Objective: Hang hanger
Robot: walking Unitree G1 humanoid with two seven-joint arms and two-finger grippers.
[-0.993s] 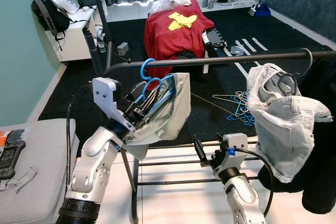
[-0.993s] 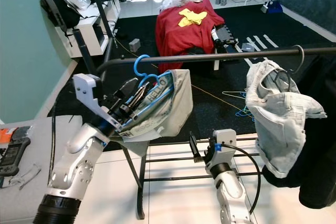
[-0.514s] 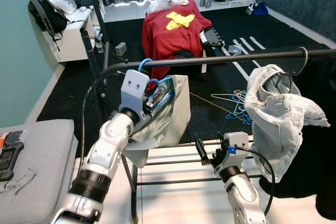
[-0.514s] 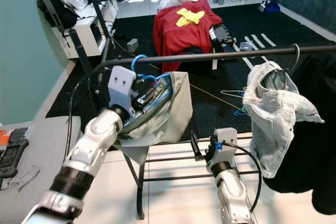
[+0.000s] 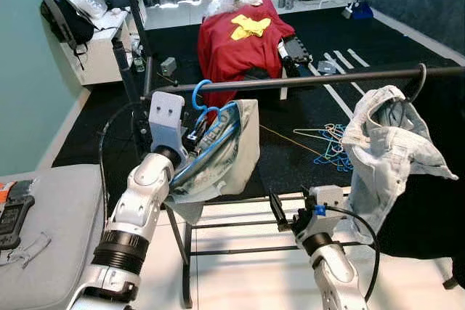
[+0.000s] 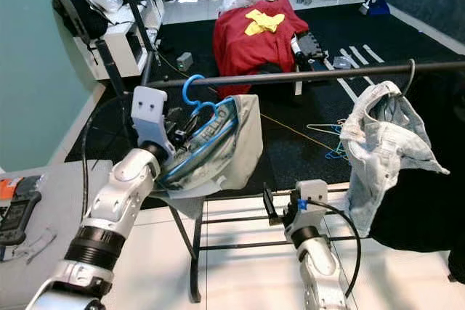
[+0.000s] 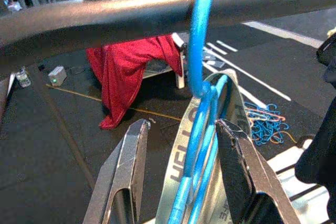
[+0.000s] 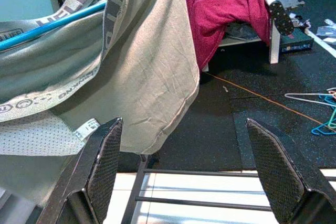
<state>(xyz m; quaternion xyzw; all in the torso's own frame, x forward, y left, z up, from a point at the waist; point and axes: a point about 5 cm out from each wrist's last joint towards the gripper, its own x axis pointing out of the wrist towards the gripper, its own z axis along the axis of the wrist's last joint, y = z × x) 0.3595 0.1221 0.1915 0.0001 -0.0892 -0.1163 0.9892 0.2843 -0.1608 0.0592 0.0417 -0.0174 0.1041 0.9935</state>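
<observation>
Left gripper: the left gripper (image 7: 181, 177) sits just under the rail (image 5: 305, 80); its two black fingers (image 7: 126, 166) stand spread, with the neck of the blue hanger (image 7: 202, 77) running between them; whether the pads press on it cannot be told from the wrist view, so the grasp looks loosened rather than clenched.

Hanger: the blue hook curls over the black rail near its left end; the grey garment (image 5: 225, 157) with lettered trim drapes from it below the bar.

Change: a second ago the hook was already over the bar, the gripper tilted and clamped on the hanger neck; half a second ago it hung there as before; now the hook still lies across the top of the rail; judged from that, the hang is nearly or fully made, and what remains is to let go and back away without dragging the hook off.

Left arm: the forearm climbs steeply from the lower left, wrist bent so the white wrist housing (image 5: 166, 114) faces the camera and the fingers point at the bar.

Right gripper: the right gripper (image 8: 184, 171) is held low in front of the rack, fingers wide apart and holding nothing, aimed toward the garment's hem.

Surroundings: a pale denim piece (image 5: 385, 143) hangs further right on the same rail; loose hangers (image 5: 330, 143) lie on the dark floor beyond; a red cloth (image 5: 243, 41) covers a bench behind.
</observation>
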